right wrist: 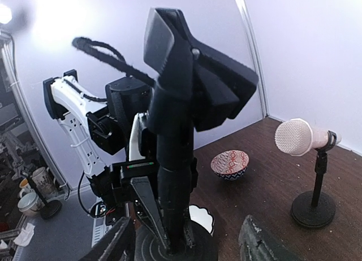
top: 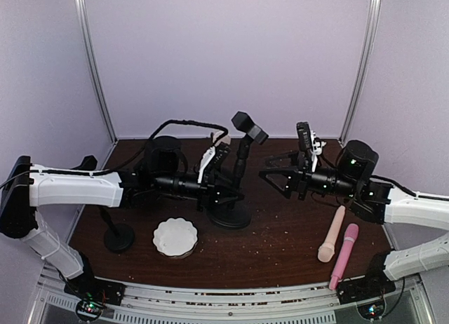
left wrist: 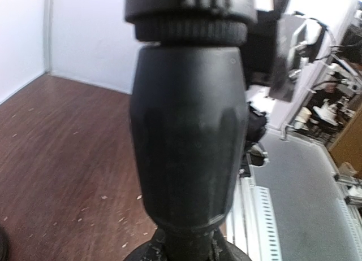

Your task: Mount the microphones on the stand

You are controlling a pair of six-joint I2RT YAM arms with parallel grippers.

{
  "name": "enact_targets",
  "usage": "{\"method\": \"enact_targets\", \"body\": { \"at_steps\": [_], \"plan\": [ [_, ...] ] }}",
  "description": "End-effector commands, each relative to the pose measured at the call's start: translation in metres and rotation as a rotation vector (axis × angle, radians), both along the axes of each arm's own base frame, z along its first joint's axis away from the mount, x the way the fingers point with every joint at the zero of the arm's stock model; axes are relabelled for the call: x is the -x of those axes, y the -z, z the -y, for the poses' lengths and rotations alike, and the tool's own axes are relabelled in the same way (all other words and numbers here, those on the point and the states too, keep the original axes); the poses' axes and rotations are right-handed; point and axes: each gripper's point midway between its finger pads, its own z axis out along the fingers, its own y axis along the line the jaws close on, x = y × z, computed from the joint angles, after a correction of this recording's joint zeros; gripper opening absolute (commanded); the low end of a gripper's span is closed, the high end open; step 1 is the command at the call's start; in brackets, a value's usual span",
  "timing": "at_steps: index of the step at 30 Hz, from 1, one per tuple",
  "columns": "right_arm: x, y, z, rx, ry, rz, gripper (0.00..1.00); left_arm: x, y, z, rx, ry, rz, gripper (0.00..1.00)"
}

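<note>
A tall black stand (top: 240, 163) with an empty clip (top: 250, 127) rises from a round base held above the table's middle. My left gripper (top: 226, 191) is shut on its pole low down; the pole (left wrist: 189, 131) fills the left wrist view. My right gripper (top: 271, 172) is open and empty just right of the stand (right wrist: 172, 159), its fingers (right wrist: 266, 241) spread toward it. A cream microphone (top: 331, 234) and a pink microphone (top: 344, 257) lie side by side at the front right. A third microphone (right wrist: 300, 136) sits in the clip of a small stand (top: 118, 236); my left arm hides it from above.
A white scalloped dish (top: 175, 236) sits front left of the tall stand's base. A red patterned bowl (right wrist: 229, 164) shows only in the right wrist view, beyond the dish. Purple walls close the back and sides. A metal rail runs along the near edge.
</note>
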Motion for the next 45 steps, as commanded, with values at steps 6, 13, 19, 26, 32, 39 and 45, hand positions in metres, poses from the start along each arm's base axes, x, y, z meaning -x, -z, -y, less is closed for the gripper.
{"method": "enact_targets", "body": {
  "at_steps": [6, 13, 19, 26, 32, 39, 45],
  "plan": [
    [0.017, -0.025, -0.02, -0.119, -0.19, 0.006, 0.65, 0.026, -0.054, 0.006, 0.179, 0.182, 0.068, 0.0],
    [0.015, -0.031, -0.031, -0.147, -0.237, -0.008, 0.61, 0.028, -0.049, 0.007, 0.163, 0.195, 0.046, 0.0],
    [0.012, -0.024, -0.036, -0.131, -0.23, -0.033, 0.55, 0.029, -0.047, 0.01, 0.152, 0.196, 0.037, 0.0],
    [0.013, -0.016, -0.043, -0.087, -0.224, -0.037, 0.47, 0.027, -0.042, 0.013, 0.124, 0.191, 0.023, 0.0],
    [0.013, -0.013, -0.043, -0.078, -0.219, -0.035, 0.26, 0.026, -0.039, 0.015, 0.116, 0.184, 0.018, 0.0],
    [-0.005, -0.006, -0.033, -0.025, -0.055, 0.002, 0.0, -0.001, -0.028, 0.016, 0.039, 0.004, 0.038, 0.0],
    [-0.015, -0.008, -0.016, -0.013, 0.075, 0.047, 0.0, -0.032, -0.023, 0.003, 0.001, -0.221, 0.078, 0.0]
  ]
}}
